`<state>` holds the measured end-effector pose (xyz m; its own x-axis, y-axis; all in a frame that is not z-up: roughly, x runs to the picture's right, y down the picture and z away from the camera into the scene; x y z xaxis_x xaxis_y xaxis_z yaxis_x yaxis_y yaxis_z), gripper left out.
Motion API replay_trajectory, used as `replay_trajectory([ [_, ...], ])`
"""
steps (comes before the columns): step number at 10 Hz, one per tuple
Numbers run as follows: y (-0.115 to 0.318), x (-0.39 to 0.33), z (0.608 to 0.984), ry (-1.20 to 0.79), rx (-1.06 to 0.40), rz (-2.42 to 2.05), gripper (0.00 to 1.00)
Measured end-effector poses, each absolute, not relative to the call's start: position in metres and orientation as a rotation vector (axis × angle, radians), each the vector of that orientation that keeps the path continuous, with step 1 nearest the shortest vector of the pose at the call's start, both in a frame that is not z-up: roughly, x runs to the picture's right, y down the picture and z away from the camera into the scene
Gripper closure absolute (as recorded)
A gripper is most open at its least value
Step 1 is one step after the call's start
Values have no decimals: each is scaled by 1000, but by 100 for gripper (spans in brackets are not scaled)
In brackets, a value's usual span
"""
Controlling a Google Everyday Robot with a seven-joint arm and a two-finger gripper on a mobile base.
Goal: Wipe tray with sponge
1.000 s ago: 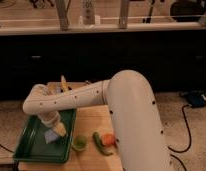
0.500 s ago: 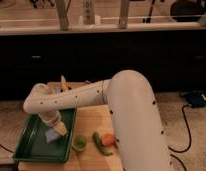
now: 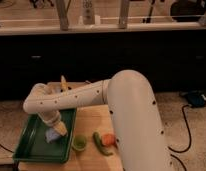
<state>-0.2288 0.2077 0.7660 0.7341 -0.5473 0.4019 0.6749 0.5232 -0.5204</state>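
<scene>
The dark-green tray [image 3: 31, 145] lies at the left of the wooden table. The light-blue sponge [image 3: 51, 135] hangs from my gripper over it toward the right side. My gripper [image 3: 58, 129] reaches down from the white arm over the tray, right over the sponge and holding it. The gripper's tip covers part of the sponge.
A small light-green cup [image 3: 79, 143] stands just right of the tray. A green vegetable [image 3: 99, 142] and an orange-red item [image 3: 109, 139] lie beside it. A yellow object [image 3: 63, 83] sits behind the tray. The wooden table top [image 3: 91, 120] ends near a dark counter behind.
The gripper and sponge have hardly moved over the tray; the rest of the scene holds still too.
</scene>
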Motion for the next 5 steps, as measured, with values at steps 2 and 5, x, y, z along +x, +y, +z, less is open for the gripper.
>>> replay_trajectory([
  [2,208,-228,766,-194,-708,-733,98],
  [5,207,-227,766,-187,-708,-726,98],
])
